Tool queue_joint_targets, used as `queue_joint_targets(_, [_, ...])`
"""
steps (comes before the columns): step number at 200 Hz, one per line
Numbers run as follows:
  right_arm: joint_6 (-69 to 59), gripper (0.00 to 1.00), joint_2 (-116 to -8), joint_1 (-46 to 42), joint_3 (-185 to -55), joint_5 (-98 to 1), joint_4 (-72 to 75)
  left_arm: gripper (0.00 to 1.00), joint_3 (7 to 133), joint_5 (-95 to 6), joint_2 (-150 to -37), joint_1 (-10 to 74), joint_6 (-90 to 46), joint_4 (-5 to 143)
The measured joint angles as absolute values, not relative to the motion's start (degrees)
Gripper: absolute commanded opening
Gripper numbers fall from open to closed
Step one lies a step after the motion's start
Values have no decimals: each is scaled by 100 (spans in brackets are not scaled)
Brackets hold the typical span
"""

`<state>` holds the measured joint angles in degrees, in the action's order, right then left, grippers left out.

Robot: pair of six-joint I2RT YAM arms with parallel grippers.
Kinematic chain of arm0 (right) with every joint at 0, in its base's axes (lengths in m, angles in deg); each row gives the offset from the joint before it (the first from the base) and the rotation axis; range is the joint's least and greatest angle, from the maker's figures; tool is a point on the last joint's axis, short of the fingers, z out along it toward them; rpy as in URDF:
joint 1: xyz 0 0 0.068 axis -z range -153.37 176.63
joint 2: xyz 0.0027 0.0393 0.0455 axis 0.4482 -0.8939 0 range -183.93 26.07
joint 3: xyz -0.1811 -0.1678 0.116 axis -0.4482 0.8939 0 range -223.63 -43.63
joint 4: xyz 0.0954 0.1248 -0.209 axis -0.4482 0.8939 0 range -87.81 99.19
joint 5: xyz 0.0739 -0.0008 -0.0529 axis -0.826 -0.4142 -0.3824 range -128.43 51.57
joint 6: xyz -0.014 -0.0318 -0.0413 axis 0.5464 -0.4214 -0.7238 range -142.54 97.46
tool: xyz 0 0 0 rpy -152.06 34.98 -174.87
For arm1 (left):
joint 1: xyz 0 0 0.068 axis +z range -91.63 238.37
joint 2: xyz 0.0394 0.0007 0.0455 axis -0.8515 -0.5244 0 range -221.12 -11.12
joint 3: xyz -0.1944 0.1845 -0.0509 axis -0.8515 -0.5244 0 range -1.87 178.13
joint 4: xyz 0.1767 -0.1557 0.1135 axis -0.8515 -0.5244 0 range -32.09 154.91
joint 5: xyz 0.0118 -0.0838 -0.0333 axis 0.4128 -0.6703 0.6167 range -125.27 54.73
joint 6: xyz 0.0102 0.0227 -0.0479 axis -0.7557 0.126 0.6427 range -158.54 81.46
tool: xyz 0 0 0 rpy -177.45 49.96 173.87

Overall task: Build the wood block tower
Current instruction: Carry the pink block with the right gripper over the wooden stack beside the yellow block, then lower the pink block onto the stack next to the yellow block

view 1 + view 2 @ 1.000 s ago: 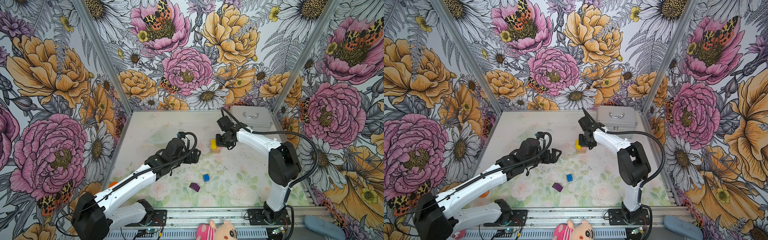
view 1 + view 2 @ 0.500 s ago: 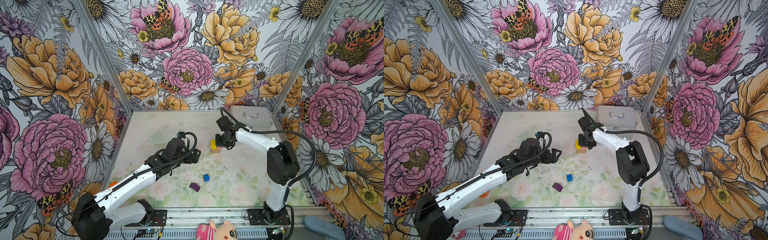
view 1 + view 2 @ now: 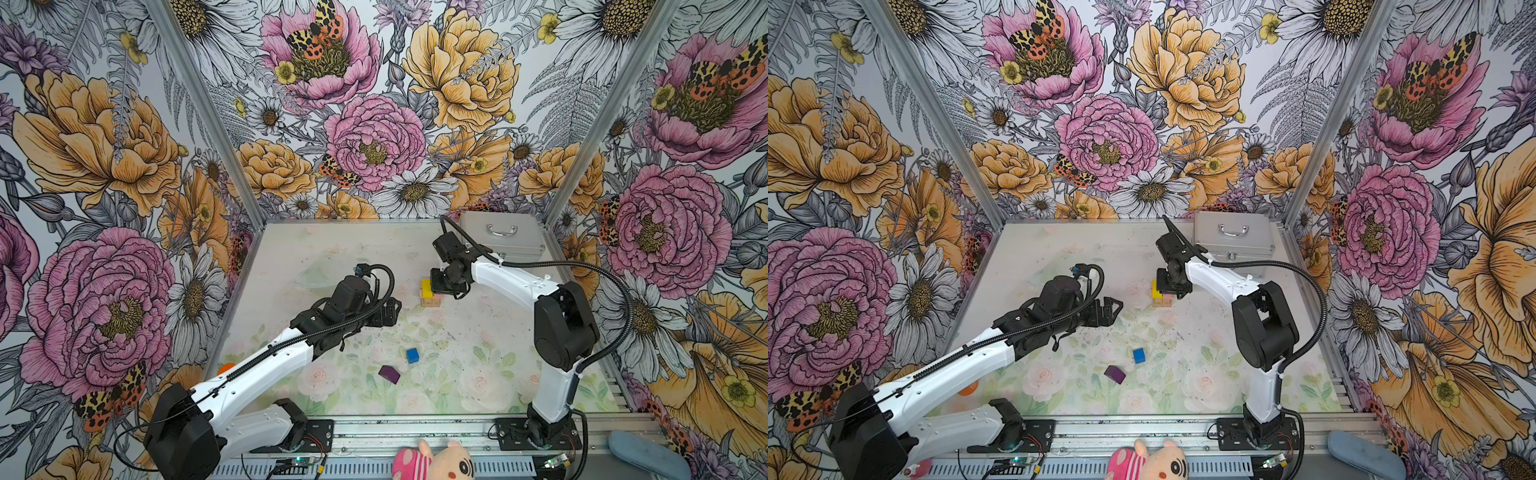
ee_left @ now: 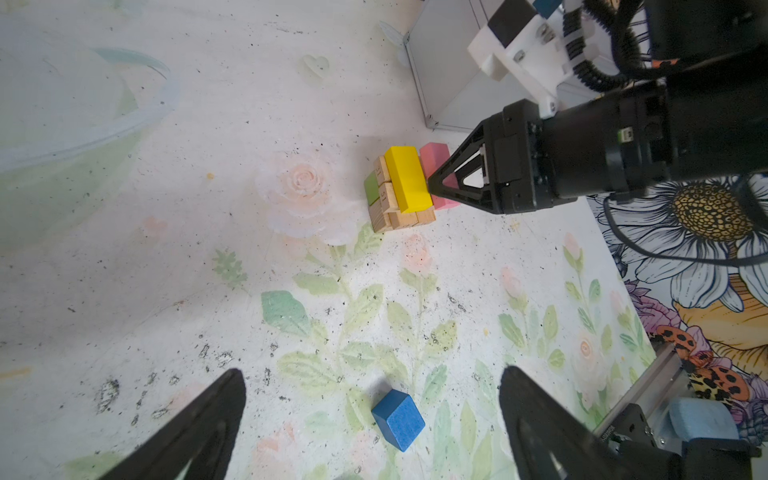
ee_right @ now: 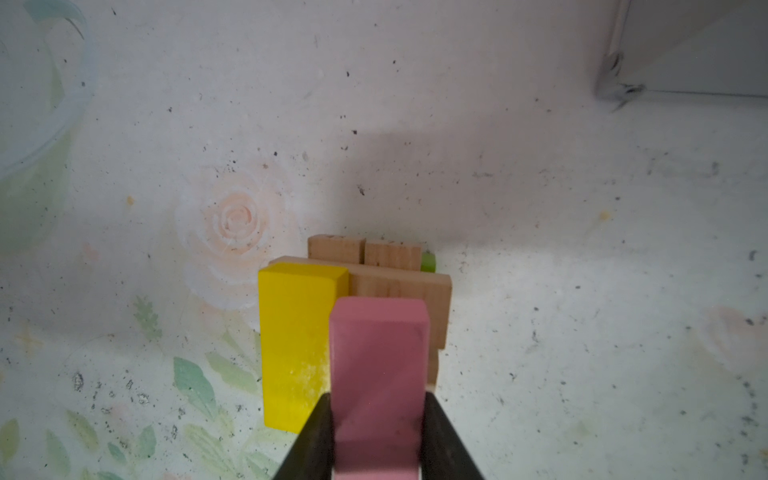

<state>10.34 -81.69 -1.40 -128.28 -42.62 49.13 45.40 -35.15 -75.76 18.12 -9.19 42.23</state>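
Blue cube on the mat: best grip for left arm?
Take the blue cube by two opposite side faces, coming straight down from above. It sits flat, clear of the purple block, so every side is free. It looks turned relative to the open left gripper, so probably rotate the wrist until the jaws are square to its faces.
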Motion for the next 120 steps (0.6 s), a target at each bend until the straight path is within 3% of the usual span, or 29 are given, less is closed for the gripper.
queue_joint_targets(76, [1034, 37, -8224, -103, -12867, -4281, 4913, 96, 4540, -3517, -7576, 1812, -919, 4229])
queue_joint_targets(120, [1034, 44, -8224, -77, -12867, -4279, 4915, 96, 4540, -3517, -7576, 1812, -919, 4229])
